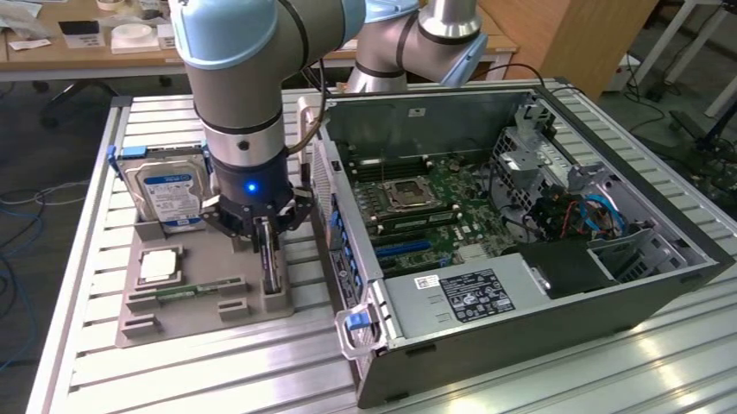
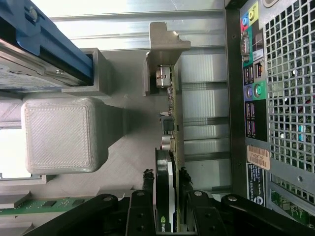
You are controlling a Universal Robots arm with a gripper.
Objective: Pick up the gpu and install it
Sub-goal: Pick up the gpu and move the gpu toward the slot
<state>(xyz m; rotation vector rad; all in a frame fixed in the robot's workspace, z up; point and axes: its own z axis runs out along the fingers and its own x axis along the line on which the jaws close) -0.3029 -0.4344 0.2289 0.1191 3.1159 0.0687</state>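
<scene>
Your claw (image 1: 266, 235) straddles the gpu (image 2: 175, 123), which stands on edge in the grey holder tray (image 1: 196, 317) on the bench (image 1: 230, 379), beside the open computer case (image 1: 519, 345). You can't tell whether the claw has clamped it. The card isn't lifted yet, so pickup and installation are both left.

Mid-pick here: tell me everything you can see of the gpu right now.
The gpu stands on its long edge in a slot of the gray holder tray, beside the open computer case. It is a thin green circuit board with small silvery components, a black cooler bearing a green logo, and a silvery bracket at the end away from the gripper, which straddles the card from above.
</scene>
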